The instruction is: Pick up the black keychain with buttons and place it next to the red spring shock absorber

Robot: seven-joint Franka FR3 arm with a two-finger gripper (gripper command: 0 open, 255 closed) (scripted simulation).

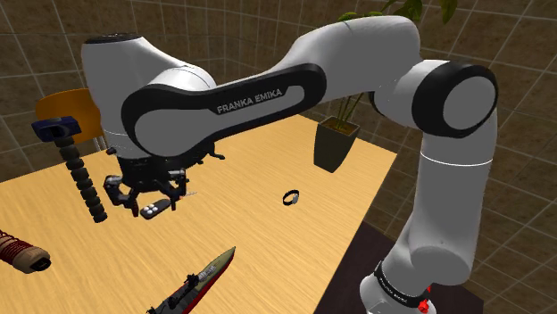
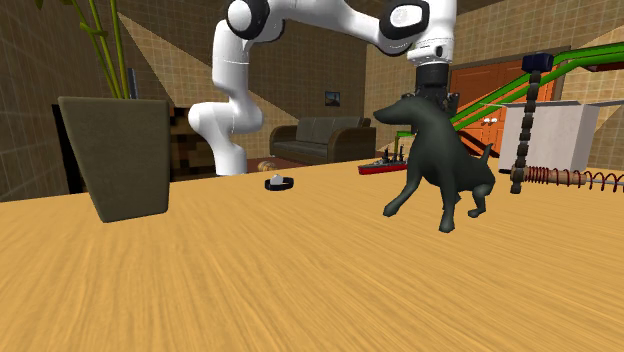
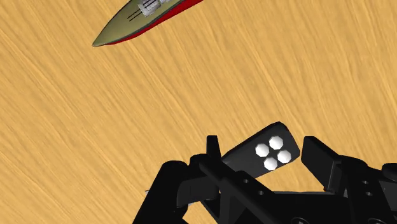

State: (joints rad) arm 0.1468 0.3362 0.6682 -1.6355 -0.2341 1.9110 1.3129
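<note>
Black keychain point(image 3: 257, 153) down at the wooden table point(image 1: 268, 250), well apart from the red spring shock absorber point(image 1: 13, 247), so not yet anywhere near its goal. Framed closely by the gripper point(image 3: 264, 158), set low over it, presumably to take it by its two ends; cannot tell whether clamped on it or merely set around it, nor whether resting on the wood or just clear of it. Flat and oblong in look, rounded at the corners, matt black, four round white buttons clustered at one end; lying askew to the gripper, hence likely to pivot if pinched off-centre. Nearer the shock absorber, a black beaded stalk point(image 1: 78, 169) with a blue head, upright and probably worth skirting on the way across. Short of the shock absorber too, a dark dog figure point(image 2: 440, 160), in front of the gripper in the second exterior view. Well apart from the shock absorber, a toy ship point(image 1: 195, 284) with a red hull. Farther still, a small ring point(image 1: 290, 198); farthest, a dark plant pot point(image 1: 332, 147) at the table's edge.
</note>
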